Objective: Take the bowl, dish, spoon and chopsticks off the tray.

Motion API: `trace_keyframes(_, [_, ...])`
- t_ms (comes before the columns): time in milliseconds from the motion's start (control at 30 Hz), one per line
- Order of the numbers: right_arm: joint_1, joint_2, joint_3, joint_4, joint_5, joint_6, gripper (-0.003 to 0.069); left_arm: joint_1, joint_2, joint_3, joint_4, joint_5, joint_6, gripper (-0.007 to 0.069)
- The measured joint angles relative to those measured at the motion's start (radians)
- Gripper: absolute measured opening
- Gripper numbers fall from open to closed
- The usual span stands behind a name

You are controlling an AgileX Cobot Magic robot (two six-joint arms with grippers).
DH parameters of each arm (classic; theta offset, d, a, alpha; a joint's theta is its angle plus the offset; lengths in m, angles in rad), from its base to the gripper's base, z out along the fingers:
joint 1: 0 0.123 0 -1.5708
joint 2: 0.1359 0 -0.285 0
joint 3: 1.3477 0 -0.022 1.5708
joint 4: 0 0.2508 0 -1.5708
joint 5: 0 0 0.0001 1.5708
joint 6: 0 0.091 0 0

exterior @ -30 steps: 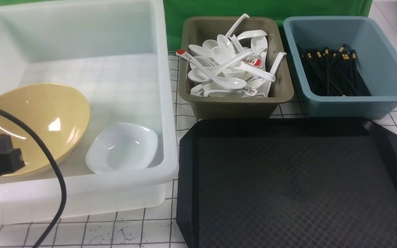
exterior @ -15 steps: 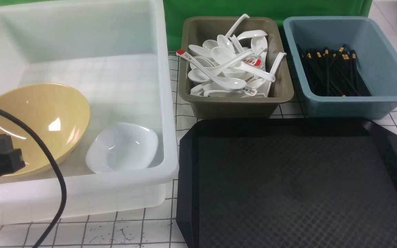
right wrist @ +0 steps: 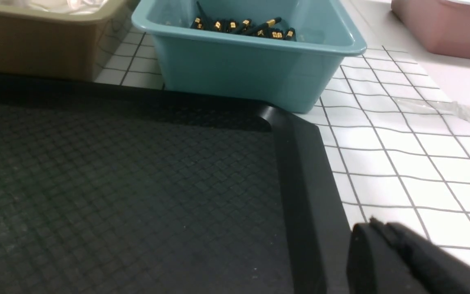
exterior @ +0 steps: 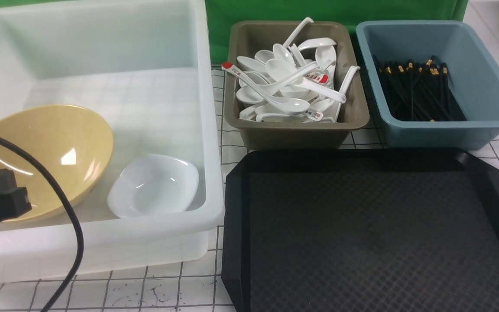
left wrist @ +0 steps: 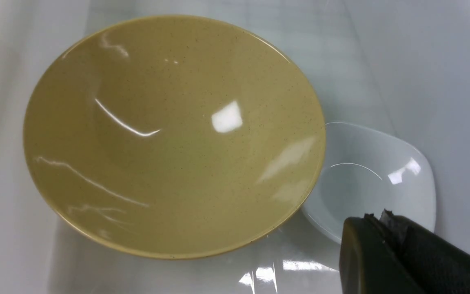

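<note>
Change: only the right gripper moves between a second ago and now; bowl, dish, bins and the left arm sit exactly where they were.
Tray: the tray [exterior: 375, 234] lies at the desk's near right, its patterned floor bare in the front and right wrist views.
Bowl: the bowl [exterior: 46, 156] rests tilted inside the white tub [exterior: 208, 130], toward the tub's near left corner.
Dish: the dish [exterior: 154, 184] sits in the tub's near right corner, right beside the bowl; from the left wrist view the bowl's rim overlaps its edge.
Spoon: it cannot be singled out among the white spoons piled in the olive bin [exterior: 295, 130] behind the tray's far edge.
Chopsticks: likewise lost among the black pairs in the blue bin [exterior: 444, 125] at the tray's far right corner.
Left jaws: the left gripper [left wrist: 386, 228] hovers over the tub, pressed shut, holding nothing.
Right jaws: the right gripper [right wrist: 382, 237] hangs by the tray's right rim, closed and empty.
Meaning: all 4 items look to be off the tray, so the task seems finished and the arms idle.
</note>
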Motion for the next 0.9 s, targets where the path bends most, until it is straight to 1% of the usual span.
trace_keyframes(133, [0.000, 0.000, 0.000, 0.000, 0.000, 0.000, 0.0050, -0.018, -0.020, 0.014, 0.001, -0.009, 0.000, -0.0006])
trace_keyframes(233, [0.000, 0.000, 0.000, 0.000, 0.000, 0.000, 0.0052, -0.028, -0.083, 0.070, -0.005, -0.033, 0.000, -0.0006])
trace_keyframes(300, [0.000, 0.000, 0.001, 0.000, -0.001, 0.000, 0.0055, -0.025, -0.200, 0.168, 0.029, -0.090, 0.000, -0.0006])
trace_keyframes(333, [0.000, 0.000, 0.001, 0.000, -0.001, 0.000, 0.0055, -0.023, -0.209, 0.175, 0.035, -0.096, 0.000, -0.0006])
trace_keyframes(433, [0.000, 0.000, 0.001, 0.000, -0.001, 0.000, 0.0055, -0.010, -0.361, 0.293, 0.088, -0.214, 0.000, -0.0006])
trace_keyframes(500, [0.000, 0.000, 0.001, 0.000, -0.001, 0.000, 0.0058, 0.003, -0.468, 0.383, 0.097, -0.283, 0.000, -0.0006])
trace_keyframes(567, [0.000, 0.000, 0.001, 0.000, -0.003, 0.000, 0.0061, 0.013, -0.561, 0.466, 0.102, -0.321, 0.004, -0.0006])
trace_keyframes(667, [0.000, 0.000, 0.001, 0.000, -0.004, 0.000, 0.0064, 0.015, -0.697, 0.591, 0.106, -0.323, 0.004, -0.0006])
trace_keyframes(800, [-0.001, 0.000, 0.001, 0.000, -0.004, 0.000, 0.0069, 0.003, -0.724, 0.614, 0.086, -0.210, 0.004, -0.0006])
trace_keyframes(900, [-0.001, 0.000, 0.001, 0.000, -0.004, 0.000, 0.0071, -0.012, -0.726, 0.614, 0.084, -0.210, 0.007, -0.0006])
